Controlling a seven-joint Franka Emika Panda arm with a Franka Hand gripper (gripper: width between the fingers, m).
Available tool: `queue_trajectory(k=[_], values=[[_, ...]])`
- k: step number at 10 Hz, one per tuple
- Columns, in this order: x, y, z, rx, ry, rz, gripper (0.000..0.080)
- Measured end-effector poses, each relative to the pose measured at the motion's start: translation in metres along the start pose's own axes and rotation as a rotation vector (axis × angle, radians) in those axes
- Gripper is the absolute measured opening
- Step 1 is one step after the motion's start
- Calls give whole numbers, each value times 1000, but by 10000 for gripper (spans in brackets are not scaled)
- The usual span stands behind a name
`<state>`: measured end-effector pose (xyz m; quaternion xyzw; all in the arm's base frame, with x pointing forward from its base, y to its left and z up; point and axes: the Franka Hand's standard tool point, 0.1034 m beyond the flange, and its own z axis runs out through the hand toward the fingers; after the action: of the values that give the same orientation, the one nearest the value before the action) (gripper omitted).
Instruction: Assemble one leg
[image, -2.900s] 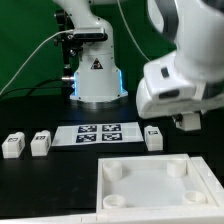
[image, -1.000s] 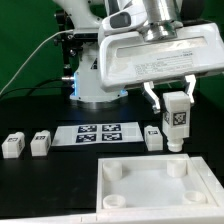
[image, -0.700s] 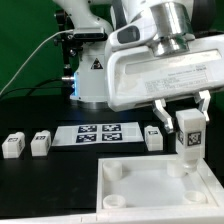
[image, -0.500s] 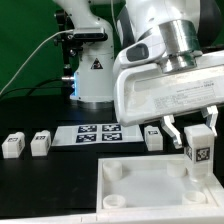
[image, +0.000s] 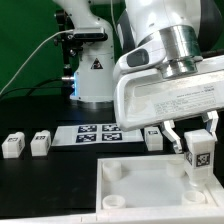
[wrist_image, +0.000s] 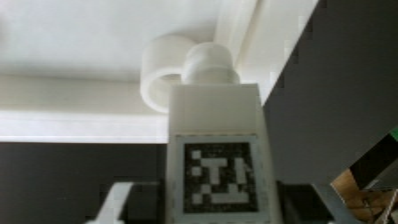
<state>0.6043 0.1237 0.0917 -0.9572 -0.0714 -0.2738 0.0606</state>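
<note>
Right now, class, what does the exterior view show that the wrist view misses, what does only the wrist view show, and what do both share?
Only the exterior view: three loose legs, the marker board and the arm's base. Only the wrist view: the held leg with its narrow tip up close at a round socket. Both: the gripper shut on the leg, over the white panel.

White square panel (image: 142, 187) lies flat on black worktop (image: 40, 182), with round sockets at its corners. One socket (wrist_image: 171, 68) shows close in wrist view. Marker board (image: 98, 133) is near the panel, not touching.
</note>
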Motion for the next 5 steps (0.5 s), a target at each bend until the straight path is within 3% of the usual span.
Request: queue_trajectory(k=[2, 5], values=[[3, -11, -4, 7, -32, -2, 294], [3, -9, -5, 0, -24, -12, 294]])
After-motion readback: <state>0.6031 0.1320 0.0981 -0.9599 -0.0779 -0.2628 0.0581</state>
